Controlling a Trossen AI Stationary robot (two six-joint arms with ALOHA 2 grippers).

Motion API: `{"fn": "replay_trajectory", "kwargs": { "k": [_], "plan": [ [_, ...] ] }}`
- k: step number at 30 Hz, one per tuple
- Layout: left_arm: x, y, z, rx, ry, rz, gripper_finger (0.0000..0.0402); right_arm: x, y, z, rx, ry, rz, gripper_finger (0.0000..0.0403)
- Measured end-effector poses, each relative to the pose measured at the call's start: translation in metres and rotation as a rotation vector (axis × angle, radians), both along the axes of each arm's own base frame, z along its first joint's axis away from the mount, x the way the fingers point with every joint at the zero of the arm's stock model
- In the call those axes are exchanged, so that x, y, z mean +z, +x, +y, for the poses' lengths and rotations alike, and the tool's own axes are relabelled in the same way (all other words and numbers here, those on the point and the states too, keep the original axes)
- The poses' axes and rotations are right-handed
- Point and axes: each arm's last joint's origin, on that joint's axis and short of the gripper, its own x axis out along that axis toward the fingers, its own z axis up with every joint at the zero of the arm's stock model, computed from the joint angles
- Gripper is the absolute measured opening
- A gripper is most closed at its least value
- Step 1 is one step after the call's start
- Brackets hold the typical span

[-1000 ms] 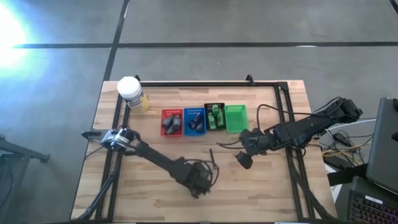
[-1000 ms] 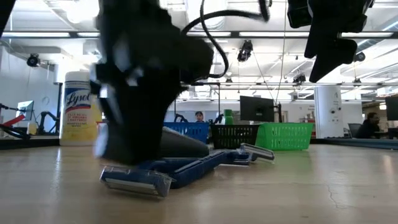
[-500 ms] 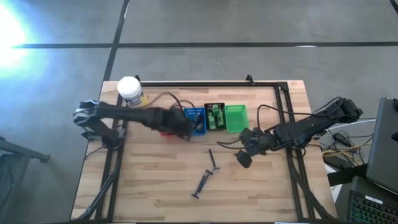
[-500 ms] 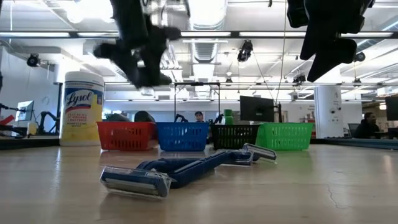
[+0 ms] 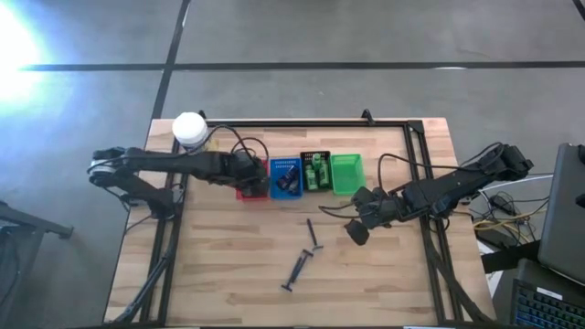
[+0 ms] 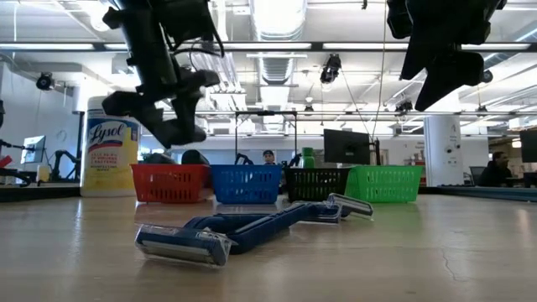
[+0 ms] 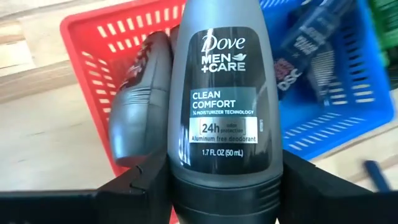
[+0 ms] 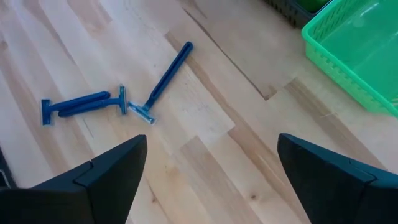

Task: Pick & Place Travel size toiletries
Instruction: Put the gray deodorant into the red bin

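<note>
My left gripper [image 5: 249,174] hangs over the red tray [image 5: 253,189], shut on a dark grey Dove roll-on bottle [image 7: 224,106]. Another grey bottle [image 7: 140,106] lies in the red tray [image 7: 81,37]. Dark tubes [image 7: 311,43] lie in the blue tray [image 5: 285,177], and green little bottles [image 5: 317,171] stand in the black tray. Three blue razors [image 5: 313,234] [image 5: 297,270] lie flat on the wood, also in the right wrist view [image 8: 163,79] [image 8: 81,106]. My right gripper [image 5: 358,228] is open, above the table to the right of them. My left gripper pinches the Dove bottle between its two fingers [image 7: 143,186] at the wide end below the label [image 7: 224,180]. The bottle lies along the fingers and sticks out ahead of them. It is lifted clear, above the red tray.
A white-capped yellow Lysol jar [image 5: 192,132] stands at the far left corner, seen in the low view too [image 6: 111,144]. The green tray [image 5: 346,173] sits at the right end of the row [image 8: 354,56]. A black frame [image 5: 302,122] rims the table. Bare wood lies near the razors.
My left gripper has risen from the table's near middle, beside the razors, and swung toward the far edge and left, past the blue tray to over the red tray. The razors it stood over now lie uncovered. My right arm has kept still.
</note>
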Motion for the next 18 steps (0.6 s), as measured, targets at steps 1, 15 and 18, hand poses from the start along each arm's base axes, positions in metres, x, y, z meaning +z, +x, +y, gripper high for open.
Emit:
{"fn": "replay_trajectory", "kwargs": {
  "k": [1, 15, 18],
  "plan": [
    [-0.001, 0.0, 0.0, 0.001, 0.003, 0.01, 0.0208, 0.0, 0.0, 0.0, -0.003, -0.005, -0.001, 0.0352],
    [0.002, 0.0, 0.011, 0.01, 0.06, 0.017, 0.0355, 0.0, 0.0, 0.0, -0.011, -0.011, -0.005, 0.0349],
    [0.01, 0.004, 0.007, -0.011, 0.055, -0.008, 0.0351, 0.0, 0.0, 0.0, -0.011, -0.011, -0.005, 0.0356]
  ]
}}
